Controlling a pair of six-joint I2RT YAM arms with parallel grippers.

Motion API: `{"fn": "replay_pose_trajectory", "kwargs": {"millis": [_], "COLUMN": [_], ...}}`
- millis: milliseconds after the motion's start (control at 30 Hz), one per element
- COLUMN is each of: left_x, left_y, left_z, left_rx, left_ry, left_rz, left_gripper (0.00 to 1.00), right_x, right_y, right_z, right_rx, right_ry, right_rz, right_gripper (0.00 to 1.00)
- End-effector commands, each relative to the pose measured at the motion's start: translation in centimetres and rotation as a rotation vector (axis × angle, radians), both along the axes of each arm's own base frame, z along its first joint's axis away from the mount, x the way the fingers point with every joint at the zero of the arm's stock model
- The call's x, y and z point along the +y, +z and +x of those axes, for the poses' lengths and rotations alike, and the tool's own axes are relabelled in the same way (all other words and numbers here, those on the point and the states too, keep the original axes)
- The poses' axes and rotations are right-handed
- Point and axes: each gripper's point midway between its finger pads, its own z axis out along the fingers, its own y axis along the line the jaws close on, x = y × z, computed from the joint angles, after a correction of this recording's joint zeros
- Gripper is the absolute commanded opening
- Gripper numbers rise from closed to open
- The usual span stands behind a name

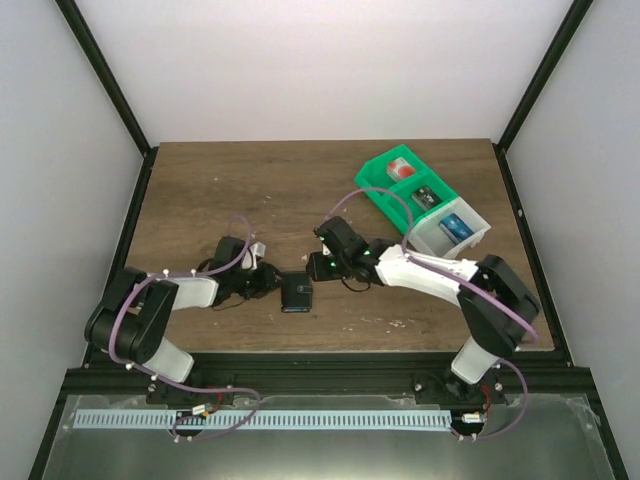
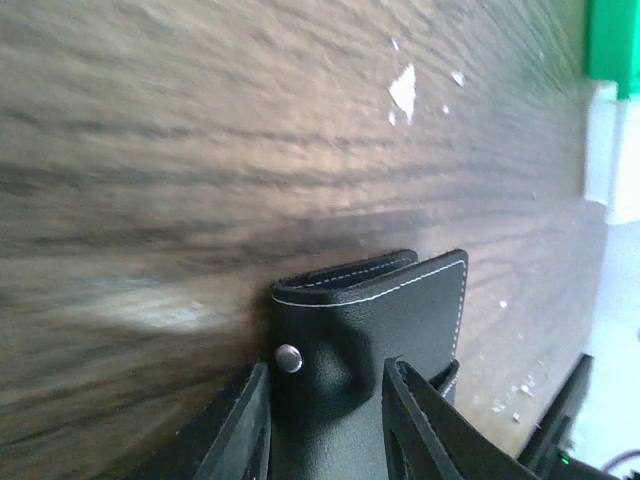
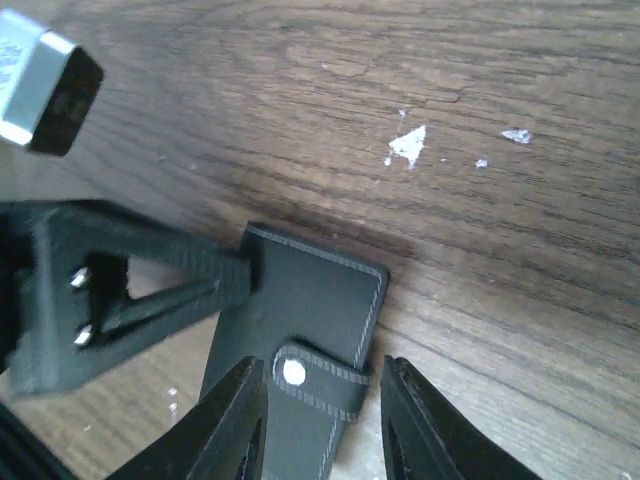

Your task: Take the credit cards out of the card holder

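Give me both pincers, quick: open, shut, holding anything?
Left pincer: open, fingers either side of the closed card holder, not clamped.
Right pincer: open, above the holder, not yet around it.

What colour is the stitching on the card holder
White, along the black card holder edges; clearest in the left wrist view.

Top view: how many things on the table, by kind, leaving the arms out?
Card holder, black, closed: 1
Compartment bin, green and white: 1
Credit cards in view: 0
Total: 2
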Motion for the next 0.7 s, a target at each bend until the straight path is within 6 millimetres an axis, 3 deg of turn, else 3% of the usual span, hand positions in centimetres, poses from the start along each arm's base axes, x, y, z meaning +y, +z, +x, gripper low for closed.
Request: {"fn": "replay_pose_trajectory", "kwargs": {"millis": [0,233,667], "left_x": [-1.8,-1.8,-1.8], "left_y": [-0.4,-0.2,-0.7], "left_z": [-2.3,-3.8,-4.7], "left_rx": [0.072,0.092,0.122], "left_ry": [-0.059,-0.055,-0.064], "left_rz": [-0.108,-0.144,-0.170], "left_gripper": [0.34,0.35,0.34], "right_x": [0.8,2.4,2.5], "right_y": [-2.0,-5.1,-6.1], "right_z": [0.3,-2.3,-3.0], "right_rx": [0.012,0.070,0.065], "right_ry": [-0.005,-0.001,0.015], "right_rz": [-0.109,-0.207,-0.259], "right_gripper": [0.33,0.33,0.32]}}
